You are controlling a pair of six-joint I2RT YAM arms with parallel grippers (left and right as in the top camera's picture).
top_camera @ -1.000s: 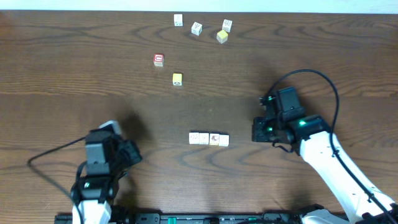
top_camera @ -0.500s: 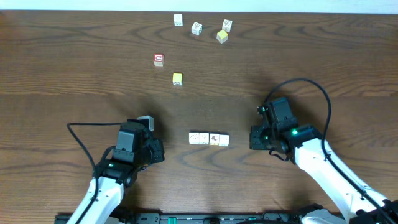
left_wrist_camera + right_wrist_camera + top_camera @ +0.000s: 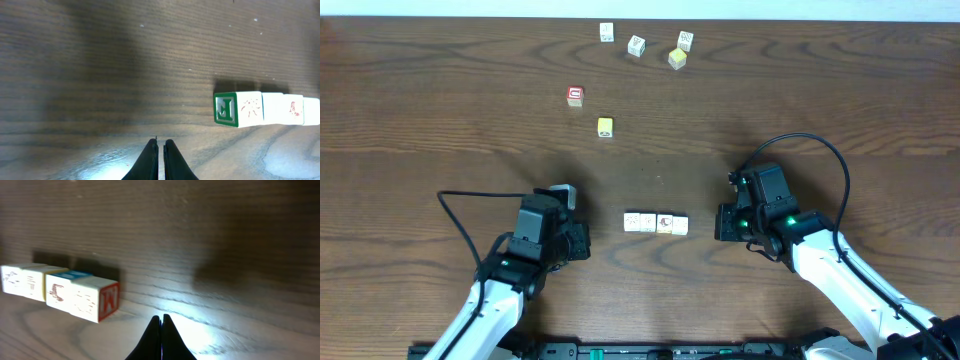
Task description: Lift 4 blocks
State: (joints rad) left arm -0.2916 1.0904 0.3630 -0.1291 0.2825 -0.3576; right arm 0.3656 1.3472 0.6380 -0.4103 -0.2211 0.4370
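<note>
The table [image 3: 410,110] is filling the whole scene, its dark wood grain running side to side. Two arms are leaning in from the near edge, the left arm [image 3: 485,300] angling toward the middle and the right arm [image 3: 845,275] mirroring it from the other side.

The left gripper [image 3: 584,243] is hovering low, a little way off the left end of a row of blocks. Its fingers are pressed together with barely a hairline between them, gripping nothing. The right gripper [image 3: 718,224] is pointing at the row's other end, also pinched tight and empty, and not touching the row.

The four blocks [image 3: 656,223] are lying side by side in a straight line, touching one another, between the two grippers near the table's front middle. The left end block is showing a green-framed letter, and the right end block a red one.

Farther back a red cube [image 3: 575,96] and a yellow cube [image 3: 605,126] are sitting apart. Three white cubes [image 3: 636,46] and a second yellow cube [image 3: 677,59] are clustering by the far edge.
</note>
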